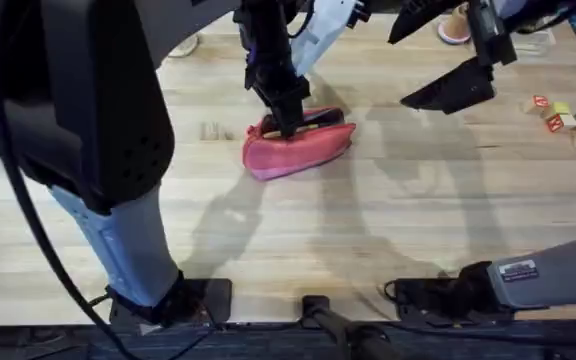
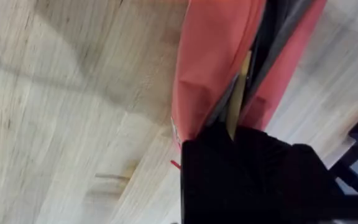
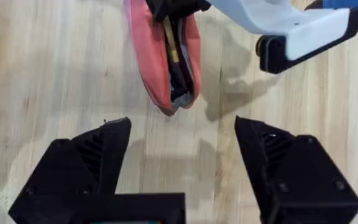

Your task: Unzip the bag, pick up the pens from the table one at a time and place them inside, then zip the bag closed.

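The coral-pink bag (image 1: 303, 152) lies in the middle of the table (image 1: 268, 235) with its zipper open. My left gripper (image 1: 288, 122) stands over the bag's left end, shut on a yellow-orange pen (image 2: 239, 93) whose free end reaches into the opening. The right wrist view shows the bag (image 3: 148, 56) gaping, the pen (image 3: 171, 45) lying inside along its length, and the left gripper (image 3: 173, 7) at its far end. My right gripper (image 1: 450, 90) hangs open to the bag's right, above the table, with nothing between its fingers (image 3: 107, 146).
Several coloured toy blocks (image 1: 573, 115) sit at the table's right edge. A small round pinkish object (image 1: 455, 30) lies at the back. Bare wood stretches in front of the bag toward the arm bases.
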Controlling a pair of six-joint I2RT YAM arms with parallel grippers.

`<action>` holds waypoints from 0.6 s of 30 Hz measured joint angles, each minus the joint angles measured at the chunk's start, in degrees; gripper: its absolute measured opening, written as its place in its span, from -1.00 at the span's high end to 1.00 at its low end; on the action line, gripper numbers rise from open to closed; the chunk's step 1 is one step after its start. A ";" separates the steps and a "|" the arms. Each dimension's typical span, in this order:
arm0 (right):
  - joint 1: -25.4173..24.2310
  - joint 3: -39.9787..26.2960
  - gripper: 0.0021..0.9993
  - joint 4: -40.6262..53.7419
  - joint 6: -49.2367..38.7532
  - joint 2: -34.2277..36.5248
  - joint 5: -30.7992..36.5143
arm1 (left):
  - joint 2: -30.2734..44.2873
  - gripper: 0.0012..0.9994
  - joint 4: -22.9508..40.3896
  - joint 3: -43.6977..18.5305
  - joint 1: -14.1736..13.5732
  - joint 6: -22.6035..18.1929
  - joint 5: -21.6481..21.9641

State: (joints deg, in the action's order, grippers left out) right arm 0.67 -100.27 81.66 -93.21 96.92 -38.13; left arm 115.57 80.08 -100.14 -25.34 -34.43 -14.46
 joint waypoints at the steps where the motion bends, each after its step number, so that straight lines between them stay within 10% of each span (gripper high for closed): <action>1: 0.00 0.00 -0.99 -0.01 0.00 0.00 0.00 | 0.00 0.92 -0.16 0.00 -0.02 -0.01 0.35; 18: 0.00 0.00 -0.99 -0.19 0.00 0.00 0.00 | 0.00 0.92 -6.51 1.14 0.14 -3.63 2.16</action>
State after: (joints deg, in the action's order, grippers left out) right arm 0.67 -100.27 81.47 -93.21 96.92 -38.13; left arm 115.57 73.57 -98.99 -25.20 -38.06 -12.30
